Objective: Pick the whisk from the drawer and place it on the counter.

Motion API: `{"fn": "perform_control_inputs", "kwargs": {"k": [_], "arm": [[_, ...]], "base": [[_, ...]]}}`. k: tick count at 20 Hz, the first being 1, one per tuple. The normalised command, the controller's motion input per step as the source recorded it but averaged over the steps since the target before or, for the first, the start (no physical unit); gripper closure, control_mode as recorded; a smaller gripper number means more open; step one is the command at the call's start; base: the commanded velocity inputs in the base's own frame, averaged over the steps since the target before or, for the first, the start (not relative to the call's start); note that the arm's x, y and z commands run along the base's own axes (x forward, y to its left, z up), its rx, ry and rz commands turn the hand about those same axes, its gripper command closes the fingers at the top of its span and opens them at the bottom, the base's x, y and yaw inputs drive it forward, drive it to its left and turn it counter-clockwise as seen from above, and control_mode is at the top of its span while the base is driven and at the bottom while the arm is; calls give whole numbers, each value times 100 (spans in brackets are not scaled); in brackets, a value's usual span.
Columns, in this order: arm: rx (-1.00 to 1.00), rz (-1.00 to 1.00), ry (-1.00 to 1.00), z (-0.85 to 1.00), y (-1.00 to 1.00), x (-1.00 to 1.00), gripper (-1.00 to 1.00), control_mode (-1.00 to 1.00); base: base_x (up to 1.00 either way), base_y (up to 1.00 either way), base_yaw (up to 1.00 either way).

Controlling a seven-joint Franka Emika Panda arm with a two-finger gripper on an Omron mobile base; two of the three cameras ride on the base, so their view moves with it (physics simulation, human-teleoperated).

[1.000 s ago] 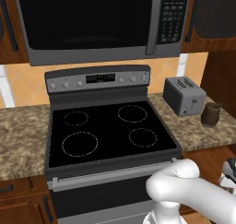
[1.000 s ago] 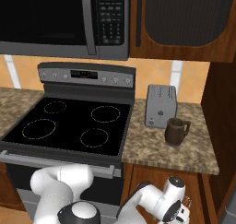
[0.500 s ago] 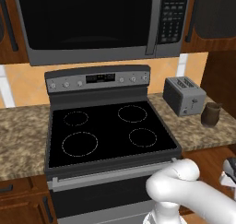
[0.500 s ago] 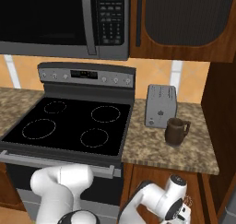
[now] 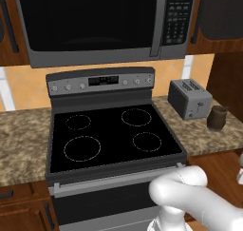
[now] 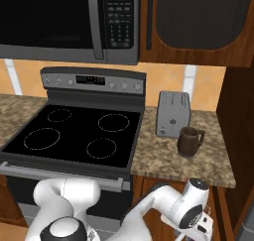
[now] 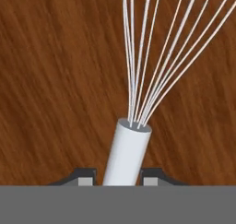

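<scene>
Against the reddish-brown wooden floor of the drawer (image 7: 50, 80), seen from the hand camera: one whisk (image 7: 129, 149), pale cylindrical handle rising from between the two dark fingertips (image 7: 85, 177), thin silvery wires fanning from the handle's end toward the top of that view. The gripper (image 7: 118, 178) is closed on the handle, one tip pressed to each side of it. Whether the whisk rests on the wood or is lifted clear of it cannot be told.

Arm: white, with dark joints. In the right base view its wrist (image 6: 191, 212) reaches down below the counter edge at the lower right; in the left base view its rounded links (image 5: 194, 201) fill the lower right corner.

Counter (image 6: 163, 158): brown-and-beige speckled granite, running either side of the stove. On its right section:
- toaster (image 6: 172, 113), silver, two slots, standing by the wall just beside the stove;
- mug (image 6: 188, 141), dark brown, with a handle, standing in front of the toaster and slightly right, close to it but apart.

Stove (image 5: 114, 135): black glass top with four ringed burners, grey control panel with knobs and a small display behind, oven handle along the front edge.

Microwave (image 5: 95, 21): black door, steel frame, keypad at its right, mounted above the stove.

Cabinets (image 6: 198, 22): dark wood, flanking the microwave, the right one with a dark panelled door.
</scene>
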Motion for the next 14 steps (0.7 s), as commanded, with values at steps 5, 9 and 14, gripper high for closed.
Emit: {"fn": "perform_control_inputs", "kwargs": {"k": [5, 9, 14], "arm": [[0, 1, 0, 96, 34, -9, 100, -100], [0, 7, -7, 94, 53, 2, 100, -100], [0, 10, -6, 85, 49, 25, 100, -100]], "base": [[0, 0, 0], [0, 0, 0], [0, 0, 0]]}}
